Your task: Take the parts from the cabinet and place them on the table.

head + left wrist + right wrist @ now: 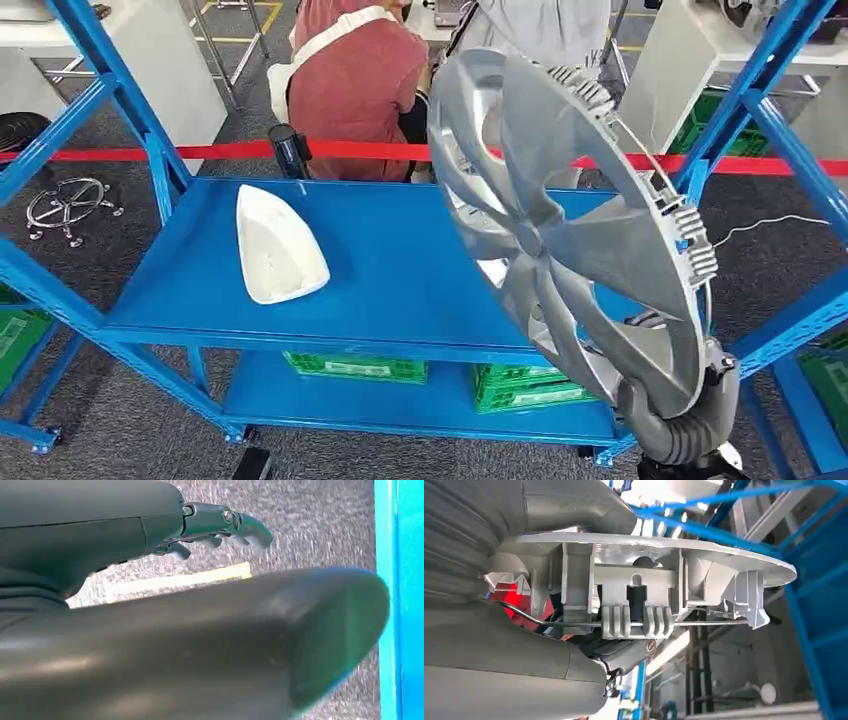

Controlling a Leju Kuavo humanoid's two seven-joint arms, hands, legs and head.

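At right of the head view, the right hand (690, 415) grips the silver wheel cover (570, 220) by its rim, lifted above the blue shelf (400, 260); keep that grip firm while carrying. Left hand (220, 525) hangs empty, fingers apart.

Silver wheel cover (560, 220), white part (277, 245), blue shelf (400, 290).

The right hand (690, 420) joins its arm through a grey ribbed cover, matte and rubbery, with a smooth grey shell beside it. The left hand (220, 527) has a thick, rounded dark grey thumb (280, 645) and slimmer, darker fingers (250, 527) of glossy plastic, with small silver screws set where their segments meet.
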